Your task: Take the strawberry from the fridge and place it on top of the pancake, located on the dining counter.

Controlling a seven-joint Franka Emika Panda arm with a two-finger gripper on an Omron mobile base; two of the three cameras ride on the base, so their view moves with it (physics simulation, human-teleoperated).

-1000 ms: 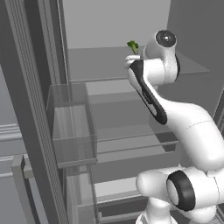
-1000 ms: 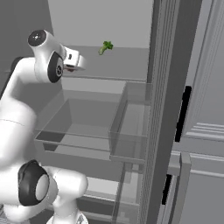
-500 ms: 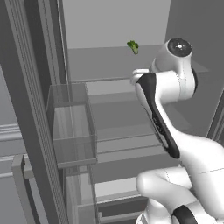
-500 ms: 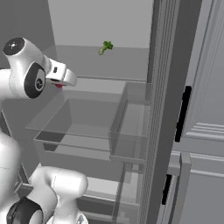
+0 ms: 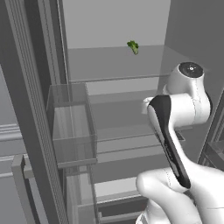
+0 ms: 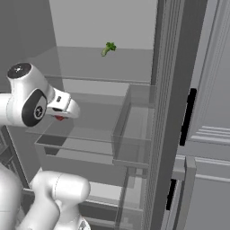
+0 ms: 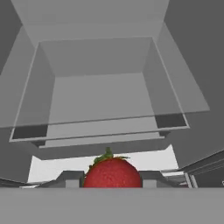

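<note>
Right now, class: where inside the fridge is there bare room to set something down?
The upper glass shelf is bare beside the small green vegetable. The clear door bin looks bare too. The gripper with the strawberry is clear of the shelf front.

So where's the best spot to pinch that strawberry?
Probably its fat red middle, one finger on each side. The strawberry is round and widest there, so the sides give the fingers the most to press on. Its leafy top is thin and floppy, so leave that free. The gripper holds it just like that: shut across the red sides, leaves poking out between the fingers.
</note>
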